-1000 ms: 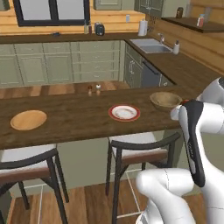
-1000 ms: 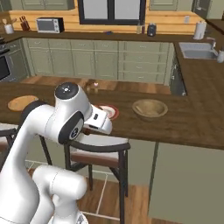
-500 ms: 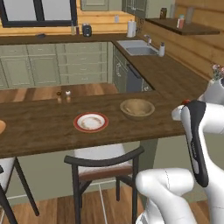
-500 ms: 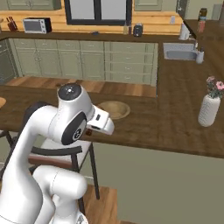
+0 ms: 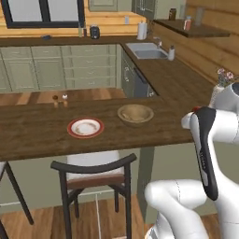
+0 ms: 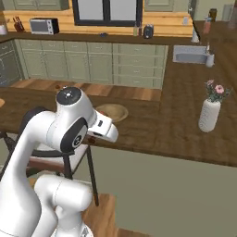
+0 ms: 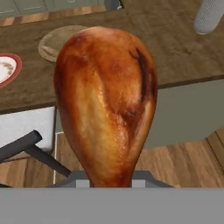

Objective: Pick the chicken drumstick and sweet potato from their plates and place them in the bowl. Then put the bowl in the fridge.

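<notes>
Golden-brown and glossy, the roasted chicken drumstick [image 7: 107,105] stands up between the fingers of the two-finger gripper [image 7: 109,181], which is clenched on its narrow lower end. Its rounded meaty end swells upward away from the fingers, with paler orange streaks down the left flank and a dark scorched seam running down the right side. The skin looks smooth, with a faint sheen near the top.

Beyond the held drumstick, up and to its left in the hand view, the round tan-brown wooden bowl [image 7: 59,39] sits on the dark brown wooden counter [image 7: 175,57]; whether anything lies inside it cannot be told. Farther left of the gripper, at the frame edge, lies the white plate with a red rim [image 7: 8,70], pale crumbs or marks at its centre. To the upper right of the gripper stands the base of a white ribbed vase [image 7: 210,16].

Below the drumstick, off the counter's edge, a dark-framed stool with a pale seat [image 7: 26,131] stands on a wood-plank floor [image 7: 192,162].

In the left base view, bowl [image 5: 135,113] and plate [image 5: 85,127] rest near each other on the counter.
</notes>
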